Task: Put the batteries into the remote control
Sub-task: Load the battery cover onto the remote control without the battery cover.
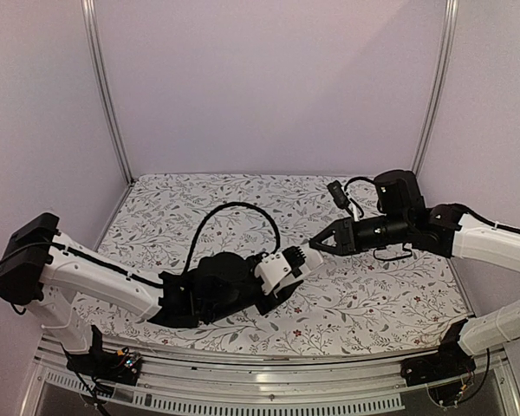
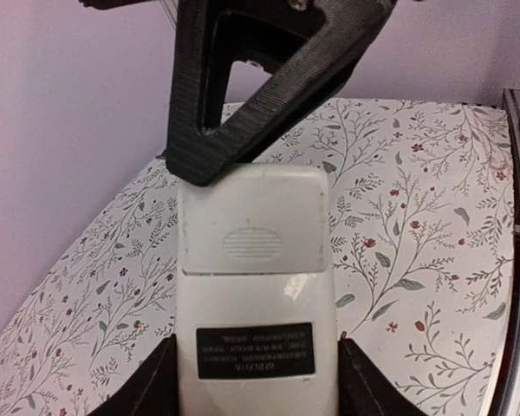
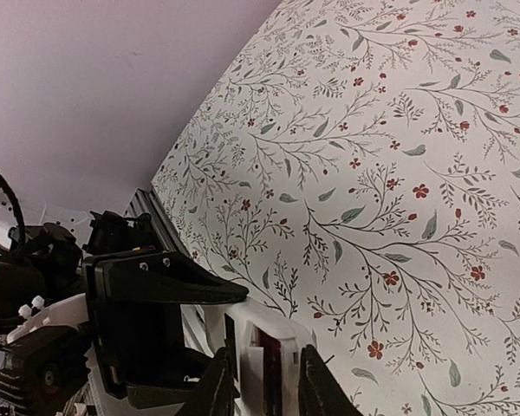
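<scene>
The remote control (image 2: pixel 256 286) is up off the table, caught between the two arms near the middle of the scene, and the left wrist camera shows it well: a plain white back, a battery cover (image 2: pixel 251 230) with a small ribbed thumb patch sitting flush at the far end, and a black label (image 2: pixel 256 351) nearer the camera. The left gripper (image 2: pixel 256 386) has it by the near end, with a dark finger pressed against each long edge, a firm pinch. From the other side the right gripper (image 1: pixel 316 244) comes in, one black triangular finger lying across the far end of the cover. On the right wrist camera its two fingers (image 3: pixel 218 381) sit narrowly apart with the remote's end between them, and they appear to be opening, though that corner of the view is cramped. The left arm stretches low and long from the left, wrist rolled over, cable looping above it. The right arm bends in from the right, its gripper pointing left. Below them lies a table cloth (image 1: pixel 199 199) printed with grey leaves and small red flowers, pale lilac walls (image 1: pixel 269 87) close in the space, and metal posts (image 1: pixel 104 87) stand at the back corners.
</scene>
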Controlling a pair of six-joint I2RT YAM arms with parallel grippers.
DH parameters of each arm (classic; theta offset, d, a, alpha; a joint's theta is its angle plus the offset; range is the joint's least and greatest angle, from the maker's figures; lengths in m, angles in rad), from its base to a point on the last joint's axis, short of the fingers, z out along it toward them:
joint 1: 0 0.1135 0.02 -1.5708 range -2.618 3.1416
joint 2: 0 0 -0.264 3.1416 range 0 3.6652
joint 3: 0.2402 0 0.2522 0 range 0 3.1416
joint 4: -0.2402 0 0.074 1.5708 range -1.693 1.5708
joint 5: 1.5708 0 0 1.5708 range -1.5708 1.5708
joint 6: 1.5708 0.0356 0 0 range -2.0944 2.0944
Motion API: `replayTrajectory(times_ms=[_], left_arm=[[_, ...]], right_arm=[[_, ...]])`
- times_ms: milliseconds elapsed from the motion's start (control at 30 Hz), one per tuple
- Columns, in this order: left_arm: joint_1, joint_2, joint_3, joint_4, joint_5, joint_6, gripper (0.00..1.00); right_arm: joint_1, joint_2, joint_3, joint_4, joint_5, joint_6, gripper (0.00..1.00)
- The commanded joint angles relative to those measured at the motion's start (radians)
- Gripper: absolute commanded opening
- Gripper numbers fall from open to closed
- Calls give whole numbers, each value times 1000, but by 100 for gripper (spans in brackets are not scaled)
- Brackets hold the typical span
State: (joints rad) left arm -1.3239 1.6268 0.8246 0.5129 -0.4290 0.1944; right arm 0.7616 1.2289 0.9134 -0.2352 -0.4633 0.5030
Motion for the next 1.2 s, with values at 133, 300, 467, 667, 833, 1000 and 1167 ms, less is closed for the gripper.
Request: replayTrajectory(times_ms=[133, 300, 467, 667, 833, 1000, 1167], left_arm=[[-9, -54, 26, 37, 22, -33, 0], [-6, -53, 24, 35, 27, -38, 0], [-7, -56, 22, 36, 24, -34, 0], [-6, -62, 19, 37, 29, -29, 0], [-7, -70, 11, 43, 30, -27, 0], [-6, -73, 5, 45, 35, -26, 0], [-7, -77, 5, 48, 33, -25, 0]], right_arm=[[-7, 24, 43, -93, 74, -32, 31], [-7, 29, 56, -95, 65, -39, 35], [-7, 32, 69, -98, 43, -47, 46], [-7, 26, 85, -106, 21, -51, 58], [-7, 24, 82, -115, 16, -51, 61], [-14, 13, 90, -103, -47, -56, 63], [-15, 32, 76, -94, -99, -49, 58]])
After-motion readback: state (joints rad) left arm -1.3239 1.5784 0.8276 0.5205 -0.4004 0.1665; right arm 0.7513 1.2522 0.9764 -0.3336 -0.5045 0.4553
